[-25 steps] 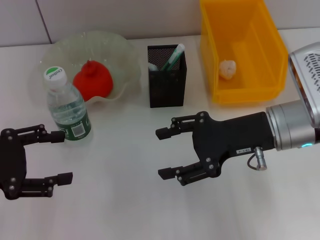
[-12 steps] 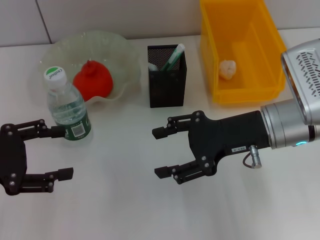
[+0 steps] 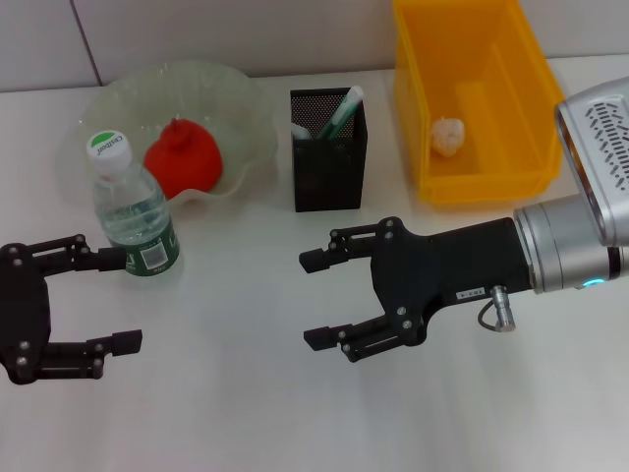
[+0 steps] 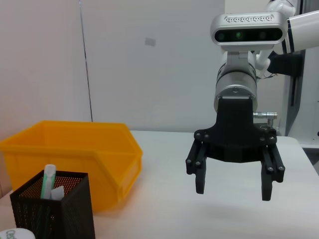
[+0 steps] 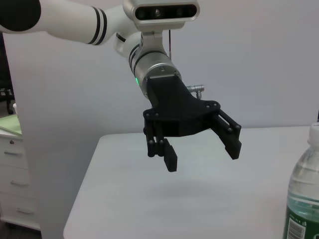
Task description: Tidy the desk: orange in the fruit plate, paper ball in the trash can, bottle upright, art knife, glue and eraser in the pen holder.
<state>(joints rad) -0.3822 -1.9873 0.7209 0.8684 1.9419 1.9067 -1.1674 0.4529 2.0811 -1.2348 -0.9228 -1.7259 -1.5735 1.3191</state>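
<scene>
My left end effector (image 3: 116, 301) and right end effector (image 3: 319, 299) hover spread and empty over the table (image 3: 246, 413). Beyond, the bottle (image 3: 134, 211) stands upright; orange (image 3: 182, 159) rests in the fruit plate (image 3: 236, 93), paper ball (image 3: 448, 134) in the trash can (image 3: 511, 59). I'd retreat gently, clearing the bottle.

Right tool (image 4: 233, 188) open, hanging above counter (image 4: 164, 209); trash can (image 4: 70, 159) and pen holder (image 4: 52, 211) well apart from it.
</scene>
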